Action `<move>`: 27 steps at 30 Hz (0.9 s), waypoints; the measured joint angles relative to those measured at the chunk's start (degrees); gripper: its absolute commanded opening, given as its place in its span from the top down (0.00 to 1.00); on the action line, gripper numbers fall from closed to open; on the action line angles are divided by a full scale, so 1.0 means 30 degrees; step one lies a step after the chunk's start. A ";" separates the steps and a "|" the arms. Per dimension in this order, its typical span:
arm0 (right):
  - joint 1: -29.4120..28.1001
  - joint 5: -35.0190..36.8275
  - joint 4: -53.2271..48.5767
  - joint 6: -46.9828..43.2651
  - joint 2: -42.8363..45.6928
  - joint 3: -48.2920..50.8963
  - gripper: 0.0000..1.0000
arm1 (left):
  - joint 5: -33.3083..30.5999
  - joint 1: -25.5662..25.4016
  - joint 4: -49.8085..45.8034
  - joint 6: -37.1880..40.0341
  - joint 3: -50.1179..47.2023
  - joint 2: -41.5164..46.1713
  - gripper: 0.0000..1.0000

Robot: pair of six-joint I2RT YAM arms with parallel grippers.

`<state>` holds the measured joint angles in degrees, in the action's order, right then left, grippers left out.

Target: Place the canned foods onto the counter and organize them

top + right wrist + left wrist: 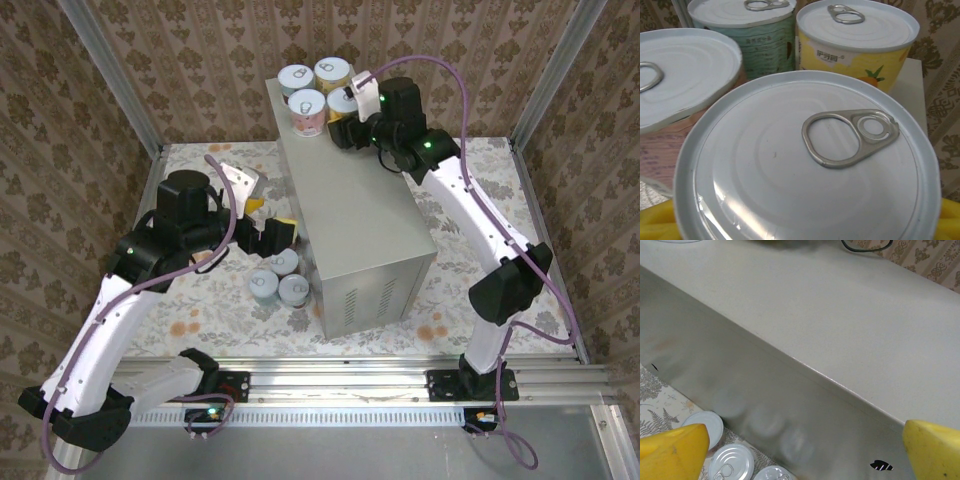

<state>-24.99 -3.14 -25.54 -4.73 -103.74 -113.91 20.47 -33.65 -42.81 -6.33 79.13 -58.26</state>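
Right gripper (347, 112) is at the far end of the counter (370, 220); jaws look clamped on a can (805, 160), yellow pads (657, 222) tucked in at both its sides; can sits in among three others, can't tell if its base is down yet; to do this well: lower till it's flat on the top; keep it just beside the yellow-label can (860, 45) and the pink can (680, 85) without nudging either; mind the counter's right edge close by; part the jaws only enough to clear, then rise straight up so the pads don't drag the neighbours; left gripper (270, 230) jaws wide apart, nothing between them, hanging by the counter's left wall over the floor cans (731, 462) on the cloth (200, 310); count: four cans on the counter incl. the held one; three floor cans; seven countable; pinkish shape (210, 258) under the left arm may be another, can't tell; one counter; two arms
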 measured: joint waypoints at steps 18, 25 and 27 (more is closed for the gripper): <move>0.0663 -0.0321 -0.0685 -0.0087 -0.1617 -0.1858 0.17 | -0.0219 0.0000 0.0007 -0.0036 0.0000 -0.0015 0.00; 0.0787 -0.0546 0.0539 -0.0284 -0.0780 -0.0160 0.13 | -0.0204 0.0000 0.0189 -0.0036 0.0000 -0.0415 0.00; 0.0852 -0.0597 0.0699 -0.0313 -0.0452 0.0299 0.13 | -0.0204 0.0000 0.0262 -0.0044 0.0000 -0.0503 0.00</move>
<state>-22.44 -4.93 -23.44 -5.67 -105.10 -113.01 19.86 -33.65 -42.02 -6.46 79.13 -59.77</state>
